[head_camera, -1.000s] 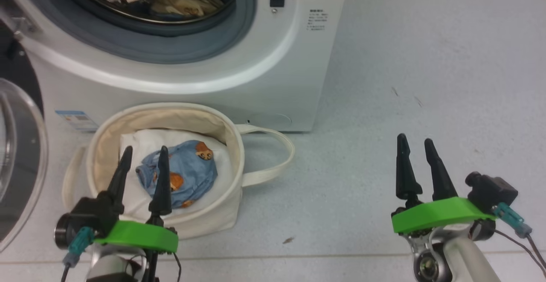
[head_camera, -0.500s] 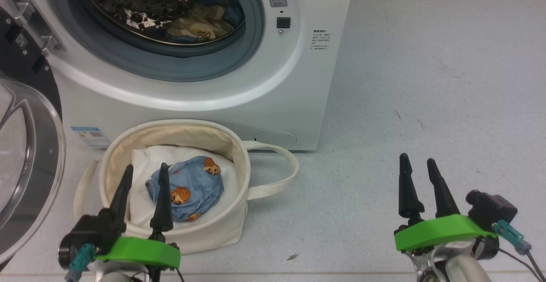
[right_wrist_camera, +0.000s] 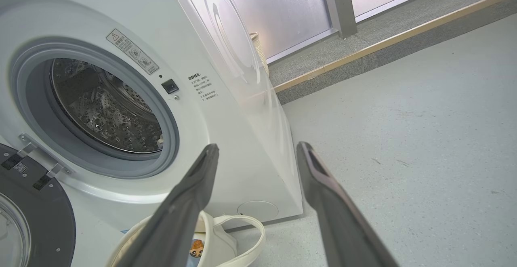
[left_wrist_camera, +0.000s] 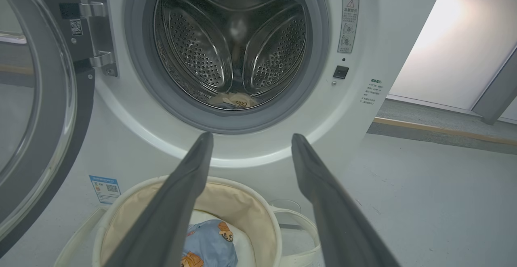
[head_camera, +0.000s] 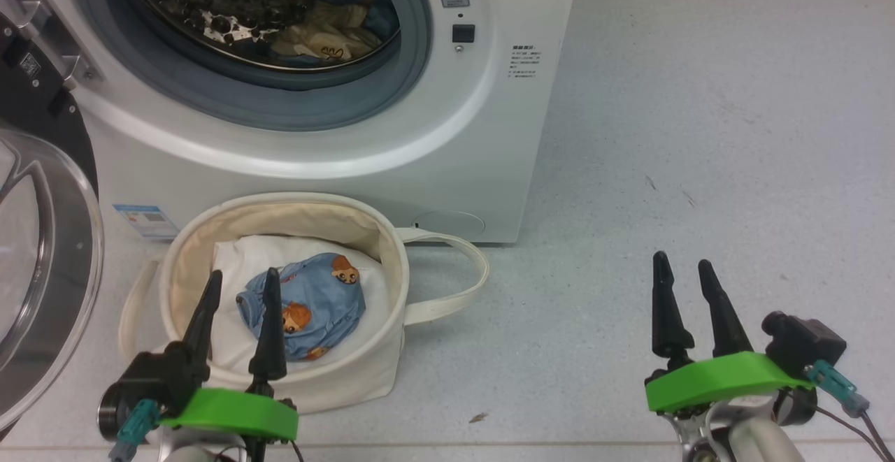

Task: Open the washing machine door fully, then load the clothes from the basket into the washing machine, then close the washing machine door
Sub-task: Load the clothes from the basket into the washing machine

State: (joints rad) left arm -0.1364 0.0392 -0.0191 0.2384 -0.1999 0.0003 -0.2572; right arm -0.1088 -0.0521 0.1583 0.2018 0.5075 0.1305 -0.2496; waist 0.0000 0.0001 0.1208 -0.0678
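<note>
clothes: noted light-blue bear garment in basket at 7 o'clock, patterned garment in drum at 11 o'clock. found left hand spread wide, empty, by basket's near rim; right hand wide, empty, at 4 o'clock. risk of pinching white pad with garment, or snagging soft basket wall.

We see the washing machine cut off at its top, and the small print on its front is too tiny to read. Left of it, the washing machine door runs past the edge.
</note>
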